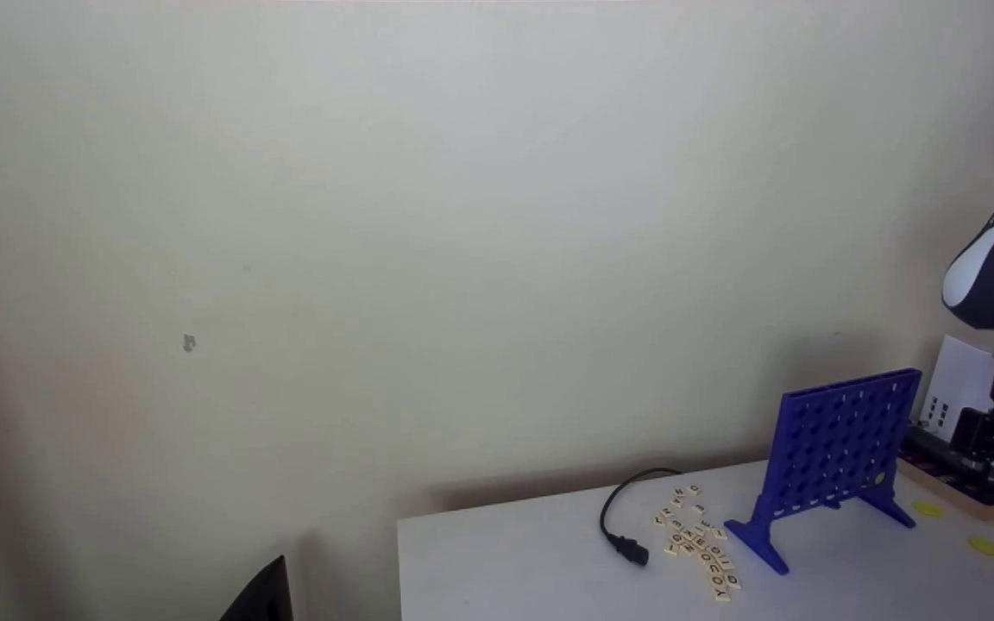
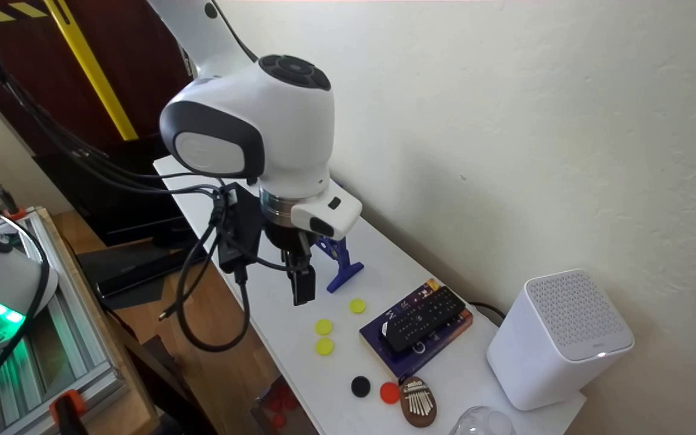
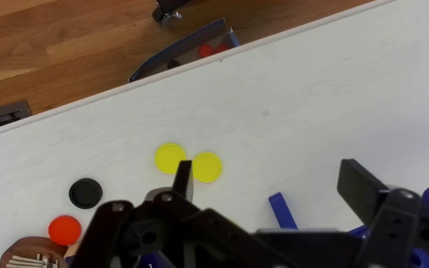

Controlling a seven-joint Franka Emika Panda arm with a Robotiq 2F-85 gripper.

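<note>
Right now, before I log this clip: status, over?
End effector open, empty. Three yellow discs flat on white table. Blue rack standing close by, possible obstacle.

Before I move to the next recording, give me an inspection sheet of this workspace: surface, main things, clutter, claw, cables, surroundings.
Surface: white table, small grey smudge.
Main things: three yellow discs flat on it; blue grid rack upright.
Clutter: black disc, red disc, thumb piano, letter tiles, book under a black keypad device, white vented unit.
Claw: open, nothing held.
Cables: plug-ended black cable on the table; cable loop hanging beside the robot arm.
Surroundings: pale wall, wooden floor, open box holding red discs, green-lit white robot unit.
</note>
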